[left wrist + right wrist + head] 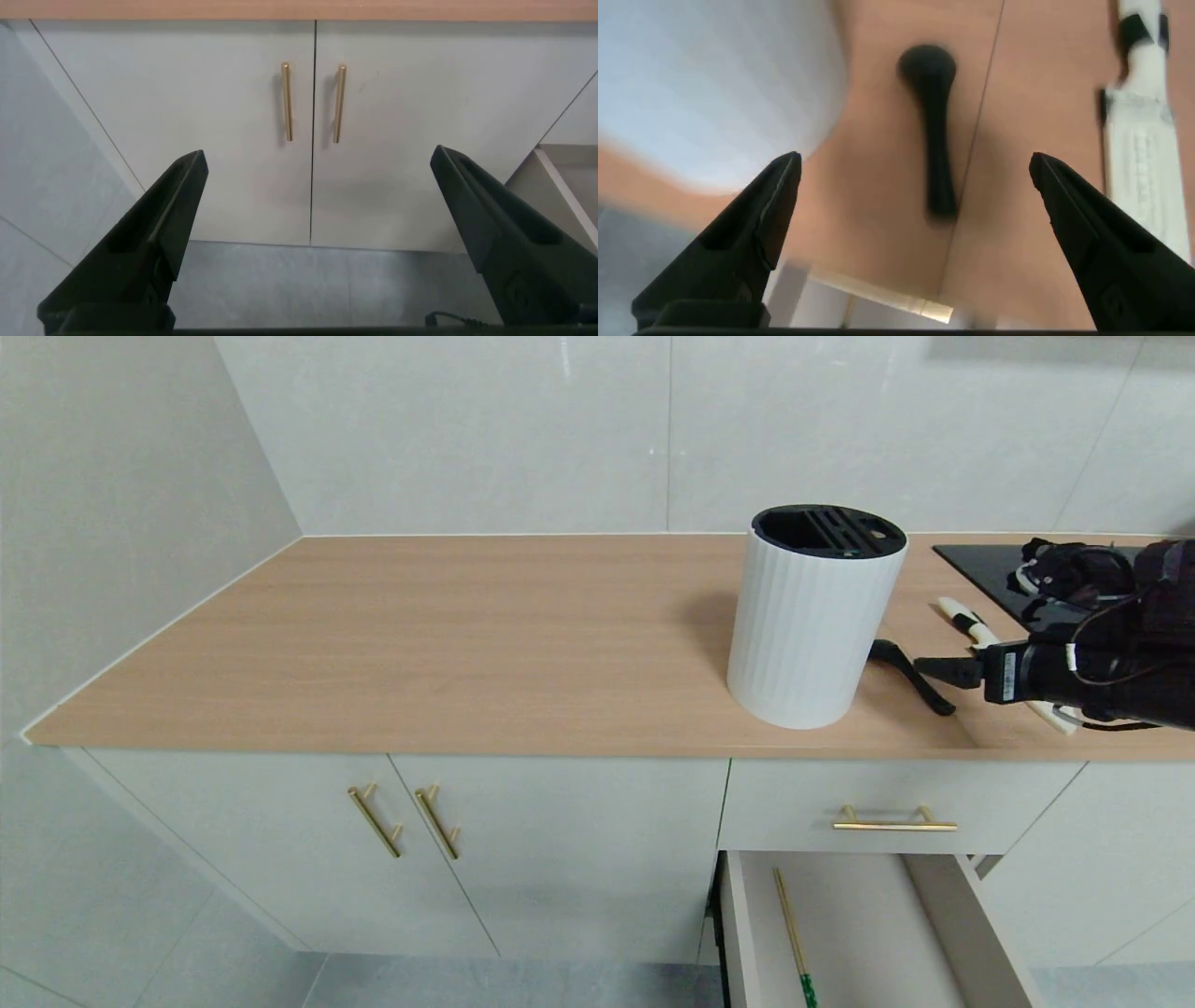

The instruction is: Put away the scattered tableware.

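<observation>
Right gripper (913, 163), spread wide, hangs over the black utensil (920, 686) lying right of centre, beside the white holder (808, 625) on the bench (467, 635) (left gripper (316, 159) equally spread, facing cabinet doors (392, 140)).

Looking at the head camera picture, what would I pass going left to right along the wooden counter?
white ribbed holder → black utensil lying by the holder's base → white utensil
</observation>
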You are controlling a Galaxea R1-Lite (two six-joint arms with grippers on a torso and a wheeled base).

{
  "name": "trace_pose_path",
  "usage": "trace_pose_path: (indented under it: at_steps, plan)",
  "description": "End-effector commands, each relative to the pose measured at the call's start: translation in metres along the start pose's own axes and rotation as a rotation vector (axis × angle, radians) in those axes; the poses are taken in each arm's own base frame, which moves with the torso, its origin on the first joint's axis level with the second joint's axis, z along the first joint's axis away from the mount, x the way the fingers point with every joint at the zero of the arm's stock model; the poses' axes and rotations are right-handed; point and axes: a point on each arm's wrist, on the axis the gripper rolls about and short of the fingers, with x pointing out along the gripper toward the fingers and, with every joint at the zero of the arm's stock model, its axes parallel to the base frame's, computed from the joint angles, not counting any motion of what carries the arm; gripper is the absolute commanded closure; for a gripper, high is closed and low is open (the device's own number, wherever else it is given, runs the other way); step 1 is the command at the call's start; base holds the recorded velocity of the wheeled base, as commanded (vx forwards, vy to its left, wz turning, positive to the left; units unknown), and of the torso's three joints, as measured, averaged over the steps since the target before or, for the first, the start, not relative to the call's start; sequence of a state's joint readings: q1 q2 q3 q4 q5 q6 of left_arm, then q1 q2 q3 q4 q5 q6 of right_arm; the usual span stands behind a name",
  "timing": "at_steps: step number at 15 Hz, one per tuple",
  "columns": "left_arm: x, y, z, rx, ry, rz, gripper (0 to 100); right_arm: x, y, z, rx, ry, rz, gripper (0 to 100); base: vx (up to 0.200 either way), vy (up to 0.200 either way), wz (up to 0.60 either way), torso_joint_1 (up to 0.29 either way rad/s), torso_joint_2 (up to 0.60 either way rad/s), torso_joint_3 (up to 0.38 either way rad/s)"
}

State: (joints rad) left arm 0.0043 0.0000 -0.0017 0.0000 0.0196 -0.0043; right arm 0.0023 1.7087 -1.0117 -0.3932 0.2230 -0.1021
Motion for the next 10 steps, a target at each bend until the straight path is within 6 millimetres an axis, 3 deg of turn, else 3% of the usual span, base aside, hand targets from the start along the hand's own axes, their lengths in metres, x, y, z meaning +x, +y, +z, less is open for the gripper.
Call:
trace_pose_path:
  at_steps: [1, 10]
  plan:
    - [0.0, 0.0, 0.0, 0.0, 0.002, 0.001, 0, 0.033, -0.004, -0.019, 0.007, 0.061, 0.009, 0, 0.0, 0.0, 0.0, 0.0, 0.0, 0.0]
    - [0.0, 0.0, 0.0, 0.0, 0.002, 0.001, 0, 0.054, -0.008, -0.032, 0.009, 0.054, 0.006, 0, 0.0, 0.0, 0.0, 0.0, 0.0, 0.0]
